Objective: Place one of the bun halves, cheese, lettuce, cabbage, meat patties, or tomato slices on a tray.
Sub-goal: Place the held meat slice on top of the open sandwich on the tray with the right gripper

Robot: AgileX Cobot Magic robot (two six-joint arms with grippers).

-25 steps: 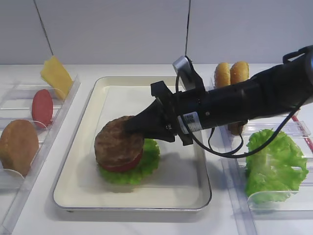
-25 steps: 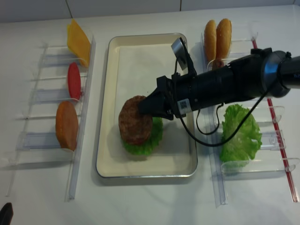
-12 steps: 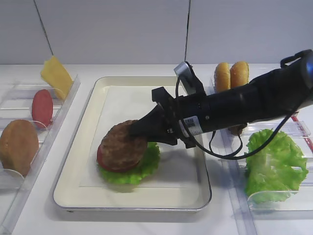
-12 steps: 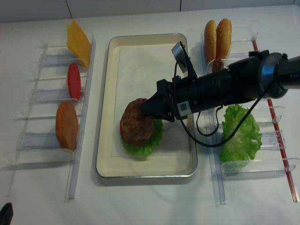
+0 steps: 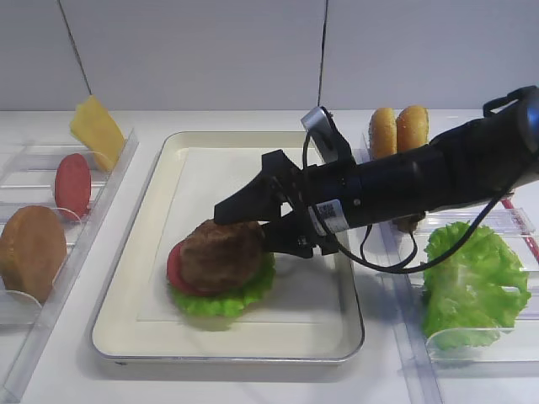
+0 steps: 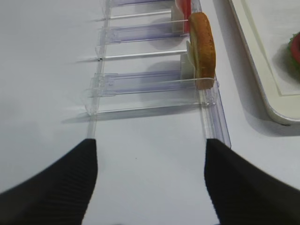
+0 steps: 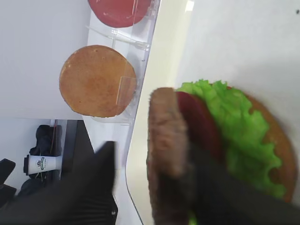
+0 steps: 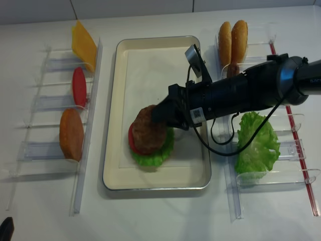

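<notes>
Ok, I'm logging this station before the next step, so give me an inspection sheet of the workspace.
Surface: white table, no spills seen.
Job's things: patty tilted on tomato and lettuce in tray; a bun lies underneath.
Clutter: clear racks hold cheese, tomato slice, bun half; right racks hold buns and lettuce leaf.
Grippers: right gripper open around patty; left gripper open, idle.
Cables: black cable loops under right arm.
Surroundings: white wall.

Bright, even overhead light throughout; soft shadows fall beneath the tray and racks. The right wrist view is blurred up close, its dark fingers out of focus.
</notes>
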